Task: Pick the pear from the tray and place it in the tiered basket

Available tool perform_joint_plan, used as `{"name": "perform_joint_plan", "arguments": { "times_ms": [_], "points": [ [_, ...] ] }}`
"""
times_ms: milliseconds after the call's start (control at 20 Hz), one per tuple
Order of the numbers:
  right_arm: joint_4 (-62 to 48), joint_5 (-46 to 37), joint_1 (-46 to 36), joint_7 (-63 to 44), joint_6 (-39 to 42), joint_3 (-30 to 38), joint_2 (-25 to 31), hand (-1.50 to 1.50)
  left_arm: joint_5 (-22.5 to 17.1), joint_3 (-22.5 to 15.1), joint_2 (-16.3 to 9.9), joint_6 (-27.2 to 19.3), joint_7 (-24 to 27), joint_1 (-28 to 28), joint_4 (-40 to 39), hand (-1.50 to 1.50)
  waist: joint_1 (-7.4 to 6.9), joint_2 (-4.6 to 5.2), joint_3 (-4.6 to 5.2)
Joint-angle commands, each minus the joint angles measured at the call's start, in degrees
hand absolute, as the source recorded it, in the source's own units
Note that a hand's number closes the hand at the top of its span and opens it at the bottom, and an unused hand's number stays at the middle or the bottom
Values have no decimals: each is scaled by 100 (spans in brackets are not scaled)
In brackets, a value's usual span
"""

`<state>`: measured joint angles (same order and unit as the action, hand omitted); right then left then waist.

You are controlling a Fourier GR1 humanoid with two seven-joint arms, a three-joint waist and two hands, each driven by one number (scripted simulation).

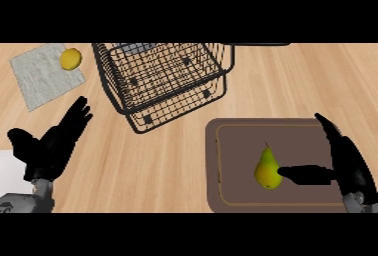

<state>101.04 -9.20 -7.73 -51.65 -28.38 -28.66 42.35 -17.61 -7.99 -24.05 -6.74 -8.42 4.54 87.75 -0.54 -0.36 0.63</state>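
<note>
A yellow-green pear [266, 168] lies on the brown tray [236, 197] at the lower right, its stem end pointing away from me. My right hand [347, 162] stands just right of the pear, fingers straight and pointing up the view, with the thumb tip touching the pear's right side. The black wire tiered basket [164, 80] sits at the top centre, up and left of the tray. My left hand [52, 142] rests open at the lower left, fingers up, holding nothing.
A grey cloth mat [40, 75] with a small yellow fruit [71, 59] on it lies at the upper left, beside the basket. Bare wooden counter [155, 170] stretches between the left hand and the tray.
</note>
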Motion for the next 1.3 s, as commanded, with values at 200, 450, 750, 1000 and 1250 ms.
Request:
{"name": "perform_joint_plan", "arguments": {
  "times_ms": [200, 450, 750, 1000, 1250],
  "points": [
    [807, 1279, -1361, -2503, 2040, -183, 280, -150, -106, 77, 7, 107, -212, 235, -4, 0, -65, 39, -41],
    [309, 691, -1988, -3272, 1642, -568, -408, -150, 4, 63, 79, 160, 41, -64, 8, 0, -71, 36, -46],
    [-465, 531, -1844, -3086, 1561, -769, -692, -150, 184, 13, 163, -79, -182, 62, 167, 0, -39, 41, -54],
    [-777, 223, -1657, -3002, 1443, -929, -1079, -150, 67, 161, 122, 50, -206, -107, 308, 0, -12, 23, -58],
    [-906, -198, -1423, -2855, 1482, -965, -1157, -150, 275, 9, 247, -9, -167, -466, 492, 0, 16, 14, -59]
  ]
}}
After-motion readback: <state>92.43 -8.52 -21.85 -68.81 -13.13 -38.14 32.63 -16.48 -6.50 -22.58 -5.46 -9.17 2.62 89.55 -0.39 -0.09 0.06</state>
